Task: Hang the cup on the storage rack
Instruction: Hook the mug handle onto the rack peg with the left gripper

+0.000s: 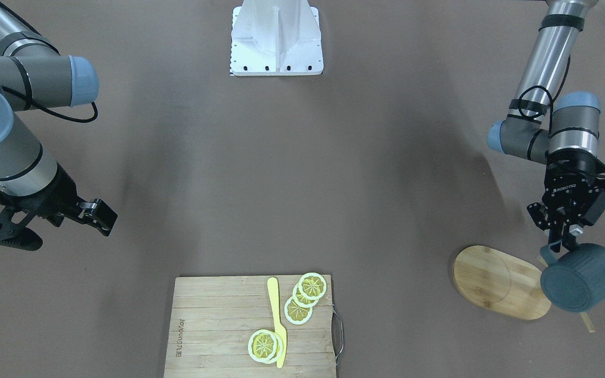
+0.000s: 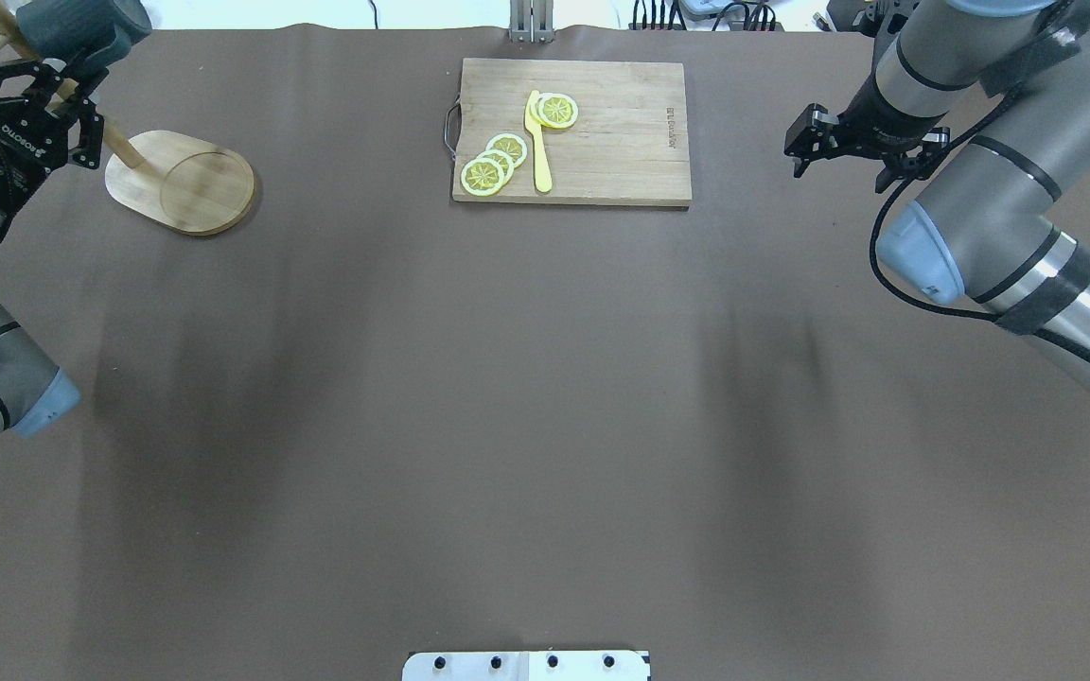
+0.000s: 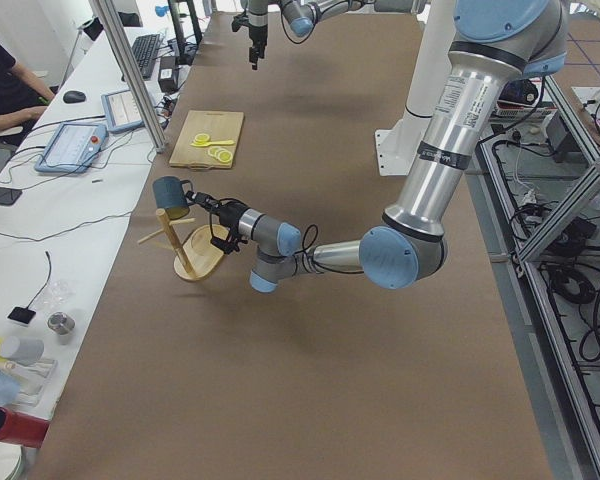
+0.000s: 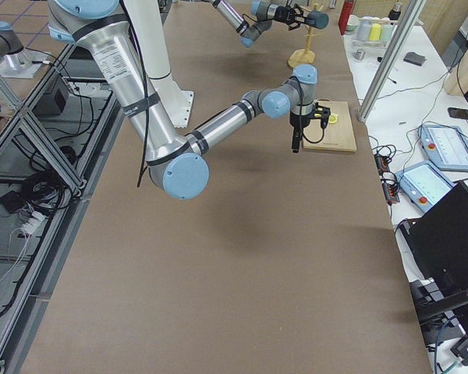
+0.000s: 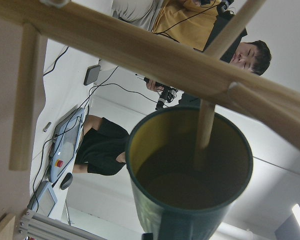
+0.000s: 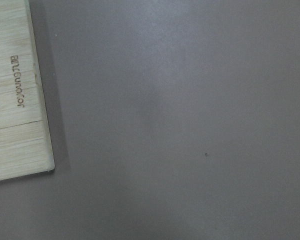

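The dark blue-grey cup hangs on its side in the air over the storage rack, a bamboo mug tree with an oval base. My left gripper is shut on the cup's handle. In the left wrist view the cup's yellowish mouth faces the camera, and a thin peg of the rack reaches into it. From overhead the cup sits at the far left corner above the rack's post. My right gripper hovers open and empty beside the cutting board, far from the rack.
A slatted wooden cutting board with lemon slices and a yellow knife lies at the middle of the far edge; its corner shows in the right wrist view. People sit at desks beyond the table.
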Robot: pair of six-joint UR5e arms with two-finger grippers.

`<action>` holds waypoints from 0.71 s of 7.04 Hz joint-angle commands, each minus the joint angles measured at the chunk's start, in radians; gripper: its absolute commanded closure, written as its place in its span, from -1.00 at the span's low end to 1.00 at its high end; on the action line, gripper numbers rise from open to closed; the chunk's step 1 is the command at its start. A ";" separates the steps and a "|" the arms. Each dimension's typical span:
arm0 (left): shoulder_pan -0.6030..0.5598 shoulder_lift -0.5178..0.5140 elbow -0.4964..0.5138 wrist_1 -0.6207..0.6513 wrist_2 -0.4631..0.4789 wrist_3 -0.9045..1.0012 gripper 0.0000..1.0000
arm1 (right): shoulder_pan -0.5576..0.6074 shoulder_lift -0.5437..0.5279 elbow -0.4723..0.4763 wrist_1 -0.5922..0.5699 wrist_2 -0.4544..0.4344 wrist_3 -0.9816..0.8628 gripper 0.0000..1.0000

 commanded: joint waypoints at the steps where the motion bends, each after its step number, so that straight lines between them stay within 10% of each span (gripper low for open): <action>1: 0.001 0.015 0.000 0.000 -0.001 -0.024 1.00 | -0.002 0.000 0.001 0.000 0.000 0.001 -0.99; 3: 0.003 0.018 0.000 0.000 -0.001 -0.025 1.00 | -0.002 0.000 -0.001 0.000 0.000 0.000 -0.99; 5: 0.003 0.016 -0.001 0.000 -0.007 -0.028 -0.80 | -0.002 0.000 -0.001 0.000 0.000 0.000 -0.99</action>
